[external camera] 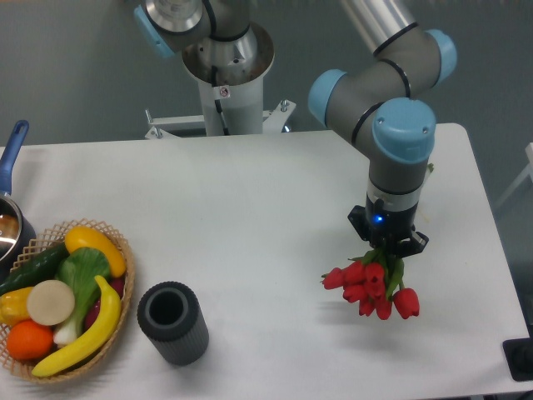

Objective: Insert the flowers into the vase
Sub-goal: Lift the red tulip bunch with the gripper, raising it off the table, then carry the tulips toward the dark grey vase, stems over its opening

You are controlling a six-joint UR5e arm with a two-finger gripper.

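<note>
The flowers (373, 287), a bunch of red tulip buds on short green stems, hang below my gripper (387, 250) at the right of the white table. The gripper points straight down and is shut on the stems, with the buds fanning out to the left and below it. The bunch looks lifted a little above the table, with a faint shadow under it. The vase (172, 322), a short dark grey ribbed cylinder with a round black opening, stands upright near the front left, far to the left of the flowers.
A wicker basket (123, 292) of fruit and vegetables sits just left of the vase. A blue-handled pot (12, 167) is at the left edge. The arm's base (225, 75) stands behind the table. A dark object (520, 360) is at the front right corner.
</note>
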